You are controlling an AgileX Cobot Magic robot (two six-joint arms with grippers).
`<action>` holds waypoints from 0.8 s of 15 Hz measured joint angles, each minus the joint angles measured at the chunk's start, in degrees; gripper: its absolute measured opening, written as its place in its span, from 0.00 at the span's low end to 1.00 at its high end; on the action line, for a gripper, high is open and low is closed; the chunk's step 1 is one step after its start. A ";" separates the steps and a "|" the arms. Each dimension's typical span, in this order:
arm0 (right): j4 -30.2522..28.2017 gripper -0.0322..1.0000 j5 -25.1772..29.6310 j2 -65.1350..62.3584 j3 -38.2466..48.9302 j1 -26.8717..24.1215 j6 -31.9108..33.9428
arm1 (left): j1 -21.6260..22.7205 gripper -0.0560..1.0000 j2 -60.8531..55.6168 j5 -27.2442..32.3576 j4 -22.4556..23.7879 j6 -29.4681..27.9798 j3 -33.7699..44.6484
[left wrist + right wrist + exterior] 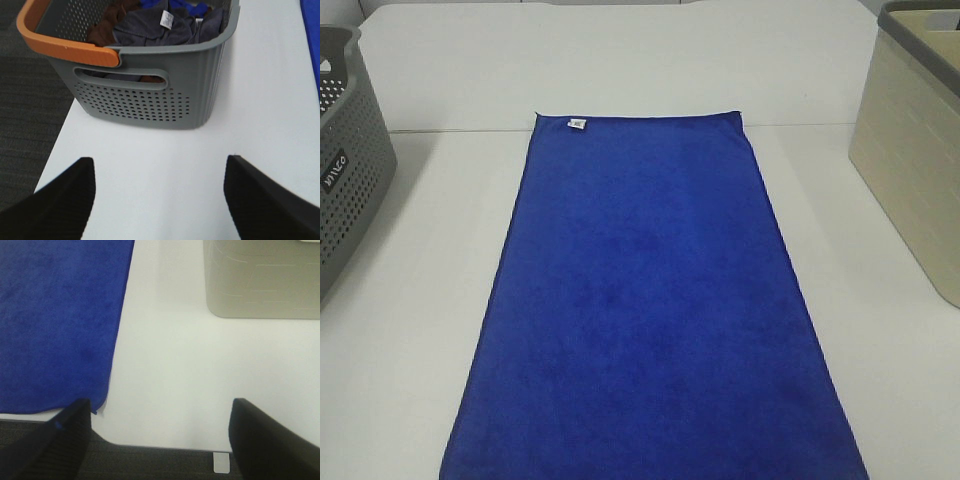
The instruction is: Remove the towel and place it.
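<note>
The royal-blue towel (650,300) lies flat and spread out lengthwise down the middle of the white table (410,300), with its small white tag (577,124) at the far left corner. Neither gripper shows in the exterior high view. My left gripper (159,167) is open and empty over bare table, facing a grey basket; only a blue strip of the towel (313,45) shows at that view's edge. My right gripper (160,407) is open and empty at the table's near edge, beside the towel's near right corner (55,325), not touching it.
A grey perforated basket (345,190) stands at the left; in the left wrist view its wall (145,105) shows with an orange handle (60,42) and dark clothes (150,27) inside. A beige bin (910,160) stands at the right, also in the right wrist view (262,280).
</note>
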 joint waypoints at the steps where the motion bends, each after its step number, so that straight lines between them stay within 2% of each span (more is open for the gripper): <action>1: 0.00 0.76 -0.17 -2.92 2.06 0.00 0.00 | 0.00 0.69 -2.69 0.69 -0.23 0.00 0.06; 4: 0.40 0.76 -1.60 -6.36 4.53 0.00 0.00 | 0.00 0.69 -11.12 4.01 -3.09 -0.06 0.92; 7: 0.52 0.76 -3.61 -6.36 5.21 0.00 -0.40 | 0.00 0.69 -11.69 3.84 -5.39 0.00 1.32; 12: 0.69 0.76 -5.79 -6.36 6.42 0.00 -0.52 | 0.06 0.69 -11.69 3.84 -6.53 0.63 1.32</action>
